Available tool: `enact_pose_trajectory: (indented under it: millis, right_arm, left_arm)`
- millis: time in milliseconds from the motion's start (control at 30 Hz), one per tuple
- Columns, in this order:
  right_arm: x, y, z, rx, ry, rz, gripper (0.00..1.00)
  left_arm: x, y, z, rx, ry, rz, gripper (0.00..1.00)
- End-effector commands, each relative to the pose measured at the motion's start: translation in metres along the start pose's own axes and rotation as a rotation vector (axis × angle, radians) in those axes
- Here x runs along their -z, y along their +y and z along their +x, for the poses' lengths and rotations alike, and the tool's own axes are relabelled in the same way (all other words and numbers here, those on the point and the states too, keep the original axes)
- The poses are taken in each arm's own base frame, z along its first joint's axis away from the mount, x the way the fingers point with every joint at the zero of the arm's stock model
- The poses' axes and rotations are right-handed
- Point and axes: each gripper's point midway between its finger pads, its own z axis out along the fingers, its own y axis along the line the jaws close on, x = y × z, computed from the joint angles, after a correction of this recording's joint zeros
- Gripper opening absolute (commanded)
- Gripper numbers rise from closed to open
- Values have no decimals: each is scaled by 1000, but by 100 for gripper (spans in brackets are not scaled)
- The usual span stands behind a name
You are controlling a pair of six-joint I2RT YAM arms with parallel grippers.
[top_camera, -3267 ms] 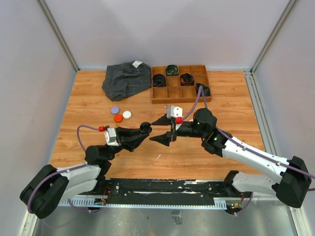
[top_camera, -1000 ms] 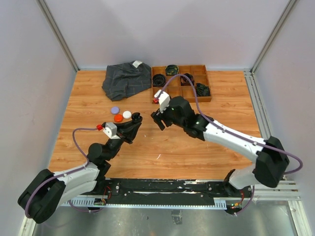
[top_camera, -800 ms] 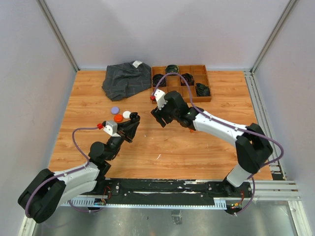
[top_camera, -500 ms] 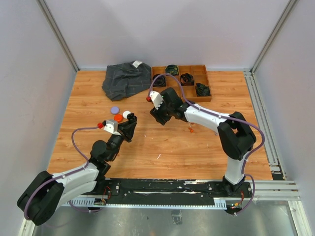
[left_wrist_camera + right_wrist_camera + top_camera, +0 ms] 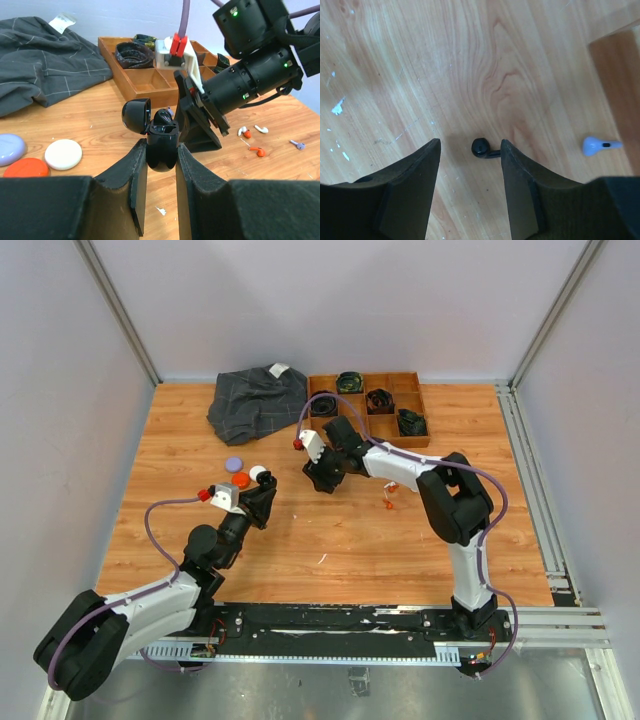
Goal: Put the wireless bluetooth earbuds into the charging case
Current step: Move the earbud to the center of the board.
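Note:
My left gripper (image 5: 262, 496) is shut on the black charging case (image 5: 162, 145) and holds it upright above the table with its lid (image 5: 136, 115) open. A dark rounded piece sits in the case's mouth. My right gripper (image 5: 322, 478) points down at the table, open, with its fingertips on either side of a black earbud (image 5: 481, 148) lying on the wood, and its midpoint (image 5: 470, 143) is just left of the bud. A pale purple earbud (image 5: 600, 145) lies to the right. White (image 5: 261, 129), orange-red (image 5: 259, 151) and purple (image 5: 298, 145) earbuds lie beyond the right gripper.
Purple (image 5: 234, 464), orange (image 5: 240, 481) and white (image 5: 259, 473) pucks lie just beyond my left gripper. A wooden compartment tray (image 5: 360, 445) with black coiled belts stands at the back. A dark folded cloth (image 5: 255, 402) lies to its left. Orange earbuds (image 5: 388, 503) lie right of centre.
My right arm has swung down and away from the arm bases, and its open gripper now stands over the black earbud. My left gripper has carried the case left, toward the pucks.

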Motion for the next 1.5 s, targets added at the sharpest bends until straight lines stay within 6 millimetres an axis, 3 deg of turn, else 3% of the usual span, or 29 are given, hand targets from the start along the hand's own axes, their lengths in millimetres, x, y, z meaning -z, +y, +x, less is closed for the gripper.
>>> enact_pose_trajectory:
  millis: [0, 400, 967, 1233, 1467]
  right_arm:
    - [-3, -1, 8, 11, 40, -37, 52]
    - [-1, -12, 32, 2, 128, 25, 44]
    - [9, -17, 44, -43, 178, 90, 33]
    - [19, -14, 59, -164, 252, 142, 19]
    - [34, -7, 78, -311, 347, 199, 18]
  left_arm:
    - [-3, 2, -13, 6, -47, -13, 0]
    - [-1, -1, -15, 11, -58, 2, 0]
    - [-1, -4, -16, 18, -62, 16, 0]
    - [-1, -5, -18, 21, -67, 25, 0]
    - [-1, -6, -18, 21, -67, 28, 0]
